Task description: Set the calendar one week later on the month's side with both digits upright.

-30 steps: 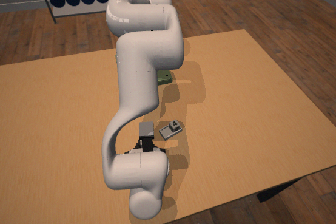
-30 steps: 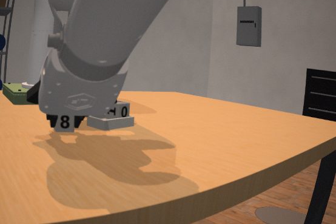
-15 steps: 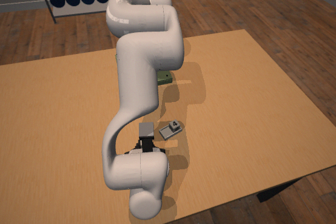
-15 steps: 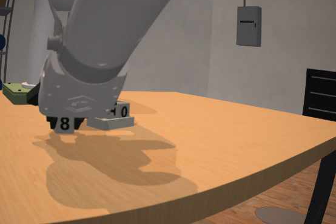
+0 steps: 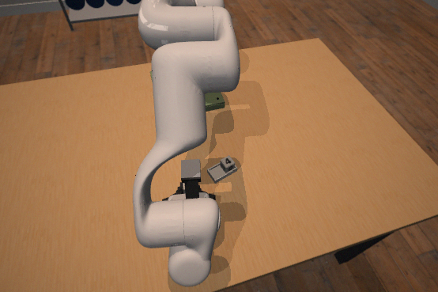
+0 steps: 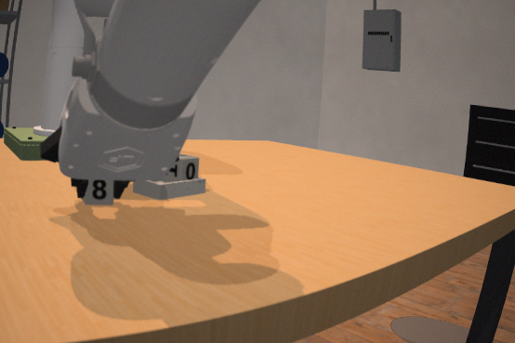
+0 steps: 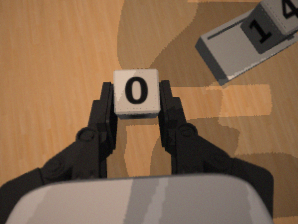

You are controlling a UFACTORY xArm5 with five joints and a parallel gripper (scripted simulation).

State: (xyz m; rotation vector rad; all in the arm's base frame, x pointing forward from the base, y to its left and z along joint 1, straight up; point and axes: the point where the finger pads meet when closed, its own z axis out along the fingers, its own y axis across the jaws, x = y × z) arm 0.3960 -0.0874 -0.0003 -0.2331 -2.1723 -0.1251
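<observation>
My gripper (image 6: 99, 191) (image 7: 137, 96) is shut on a white cube (image 6: 99, 190) (image 7: 136, 91). The cube shows an upright 0 on top in the wrist view and an 8 in the exterior view. It is close to the table top beside the tray; whether it touches is unclear. The grey tray (image 5: 217, 172) (image 6: 163, 191) (image 7: 227, 56) lies on the table. A second cube (image 5: 228, 163) (image 6: 190, 171) (image 7: 262, 33) is at one end of it, with a 4 on top, a 1 on one side and a 0 on another. No month's name is readable.
The brown table (image 5: 316, 153) (image 6: 325, 217) carries everything. A green base plate (image 5: 215, 101) (image 6: 23, 144) lies farther back under the arm. In the top view the arm hides the held cube. The tray's other end is empty.
</observation>
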